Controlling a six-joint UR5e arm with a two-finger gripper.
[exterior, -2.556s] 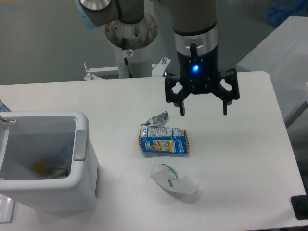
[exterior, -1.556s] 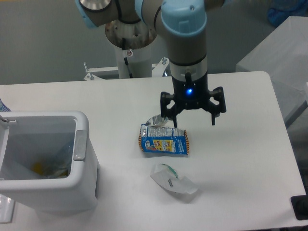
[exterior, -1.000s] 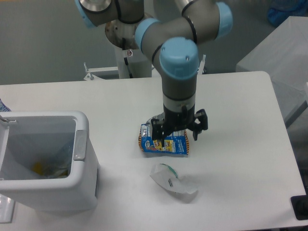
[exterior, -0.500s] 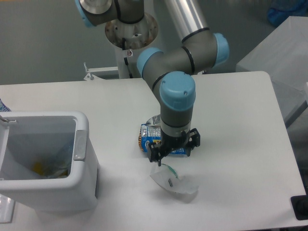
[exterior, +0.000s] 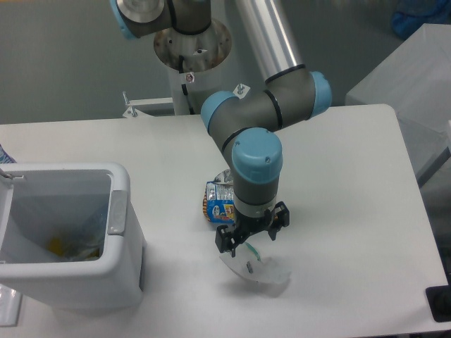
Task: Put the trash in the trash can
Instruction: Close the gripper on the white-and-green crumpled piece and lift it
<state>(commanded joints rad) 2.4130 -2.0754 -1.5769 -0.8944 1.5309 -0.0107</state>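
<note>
My gripper (exterior: 251, 238) hangs open over the near middle of the table, its fingers straddling the upper edge of the whitish plastic wrapper (exterior: 259, 269) with the green mark. Whether the fingers touch the wrapper I cannot tell. The blue-and-orange snack packet (exterior: 216, 204) lies just behind, its right half hidden by my wrist. The white trash can (exterior: 67, 239) stands at the left front with its mouth open and some litter at the bottom.
The arm's base column (exterior: 190, 49) rises behind the table's far edge. A grey table corner (exterior: 405, 67) shows at the upper right. A dark object (exterior: 440, 303) sits at the table's right front corner.
The gripper came down from above the table's back, passed over the snack packet and moved toward the front, ending low over the whitish wrapper. Both litter pieces lie where they were.
</note>
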